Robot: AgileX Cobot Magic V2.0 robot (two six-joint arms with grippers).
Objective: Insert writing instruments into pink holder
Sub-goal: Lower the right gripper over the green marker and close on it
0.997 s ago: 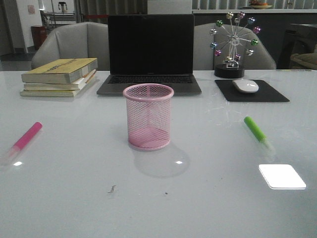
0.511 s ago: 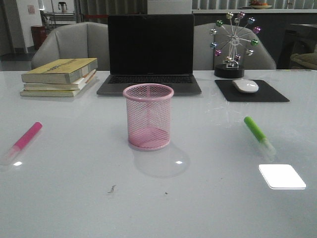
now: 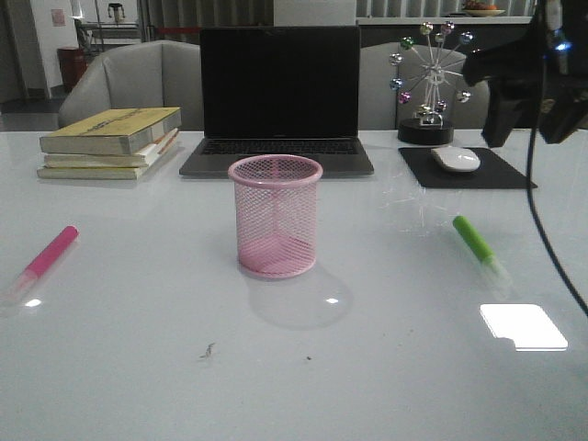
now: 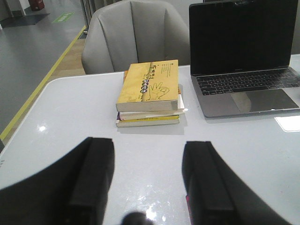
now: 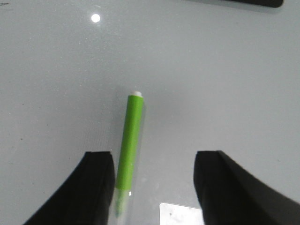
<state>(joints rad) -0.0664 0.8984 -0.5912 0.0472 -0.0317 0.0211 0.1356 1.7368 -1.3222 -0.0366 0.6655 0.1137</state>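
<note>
The pink holder, a wire-mesh cup, stands upright and empty mid-table. A pink marker lies at the left and a green marker at the right, both flat on the table. My right arm hangs high over the right side. In the right wrist view my right gripper is open above the green marker, which lies between the fingers, close to one of them. My left gripper is open over bare table, out of the front view. A pink sliver shows beside one of its fingers.
A stack of books sits at the back left and an open laptop behind the cup. A mouse on a black pad and a ferris-wheel ornament stand at the back right. A cable hangs from the right arm.
My right arm has come into the front view at the upper right, where it did not show before. The cup and both markers have not moved.
</note>
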